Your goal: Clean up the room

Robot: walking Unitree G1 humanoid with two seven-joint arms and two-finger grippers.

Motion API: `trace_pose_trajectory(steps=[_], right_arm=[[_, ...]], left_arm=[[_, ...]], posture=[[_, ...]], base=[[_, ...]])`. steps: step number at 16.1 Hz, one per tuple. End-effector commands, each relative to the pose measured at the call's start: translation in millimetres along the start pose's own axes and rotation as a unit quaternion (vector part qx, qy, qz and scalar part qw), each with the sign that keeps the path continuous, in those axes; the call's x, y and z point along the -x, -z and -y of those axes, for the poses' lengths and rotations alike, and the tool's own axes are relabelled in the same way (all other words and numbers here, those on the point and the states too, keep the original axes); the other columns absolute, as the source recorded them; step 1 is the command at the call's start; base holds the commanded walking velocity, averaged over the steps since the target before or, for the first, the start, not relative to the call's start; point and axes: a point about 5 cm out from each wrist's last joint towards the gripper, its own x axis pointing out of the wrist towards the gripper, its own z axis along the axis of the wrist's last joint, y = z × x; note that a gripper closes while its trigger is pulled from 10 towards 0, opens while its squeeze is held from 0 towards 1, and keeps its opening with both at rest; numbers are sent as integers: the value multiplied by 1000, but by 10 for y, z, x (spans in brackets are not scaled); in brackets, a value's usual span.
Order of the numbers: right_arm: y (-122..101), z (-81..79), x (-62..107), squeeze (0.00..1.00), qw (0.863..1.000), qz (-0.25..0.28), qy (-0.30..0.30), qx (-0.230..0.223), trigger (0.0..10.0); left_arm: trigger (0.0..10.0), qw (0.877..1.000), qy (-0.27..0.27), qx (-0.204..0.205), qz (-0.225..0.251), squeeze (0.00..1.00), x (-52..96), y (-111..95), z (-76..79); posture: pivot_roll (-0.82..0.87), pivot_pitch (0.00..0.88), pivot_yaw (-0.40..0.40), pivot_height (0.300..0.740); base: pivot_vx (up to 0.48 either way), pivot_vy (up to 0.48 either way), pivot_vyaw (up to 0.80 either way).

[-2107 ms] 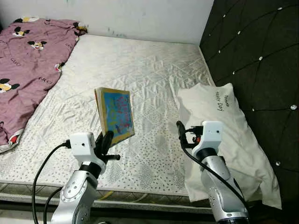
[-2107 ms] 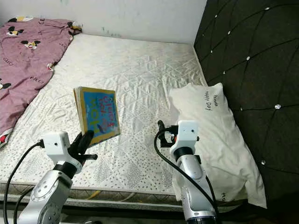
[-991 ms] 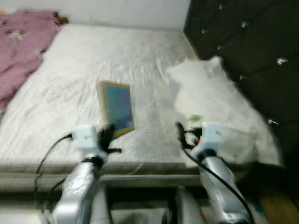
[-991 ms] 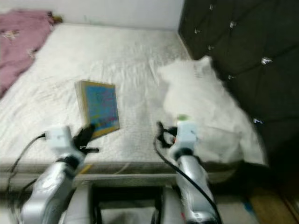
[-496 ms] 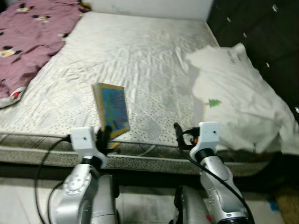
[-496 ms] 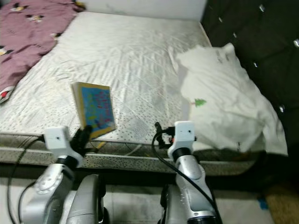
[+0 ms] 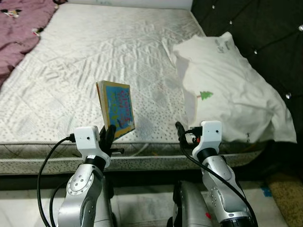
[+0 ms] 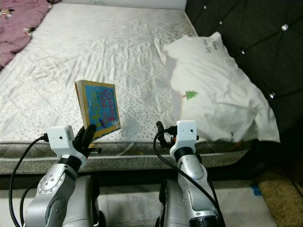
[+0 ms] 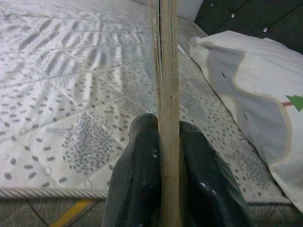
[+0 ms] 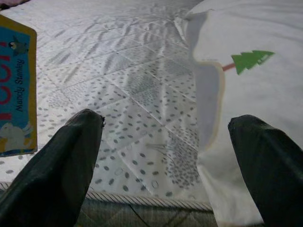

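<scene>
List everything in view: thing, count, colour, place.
picture book: 1, blue cover with yellow edge, held upright over the mattress's near edge
pillow: 1, white with a small green tree print, on the mattress beside the headboard
blanket: 1, mauve with cartoon print, far left of the mattress
mattress: 1, white, quilted
headboard: 1, black, tufted, at right
left gripper: jaws shut on the picture book
right gripper: jaws open, near the pillow

Robot stepped back from bed (image 7: 71,61): more of the floor now in view. Pillow (image 7: 227,90) now shows green tree print. Purple blanket (image 7: 19,23) now only in frame corner. Motion blur gone.
</scene>
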Motion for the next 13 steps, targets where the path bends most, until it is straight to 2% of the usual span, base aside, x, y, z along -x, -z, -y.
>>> trace_pose_trajectory(steps=[1,5,13], right_arm=[[12,26,0,0,1000,-2,2,3,10000],[18,27,-6,0,1000,-2,3,4,10000],[27,44,-6,0,1000,-2,9,5,10000]], left_arm=[[10000,1000,15,0,26,0,-15,-86,47],[10000,999,25,8,33,0,1,-111,48],[10000,999,37,11,35,0,-18,-111,84]], posture=[[-46,107,-56,521],[-45,108,-54,521],[-52,111,-52,521]], base=[[0,0,0],[66,0,0],[361,0,0]])
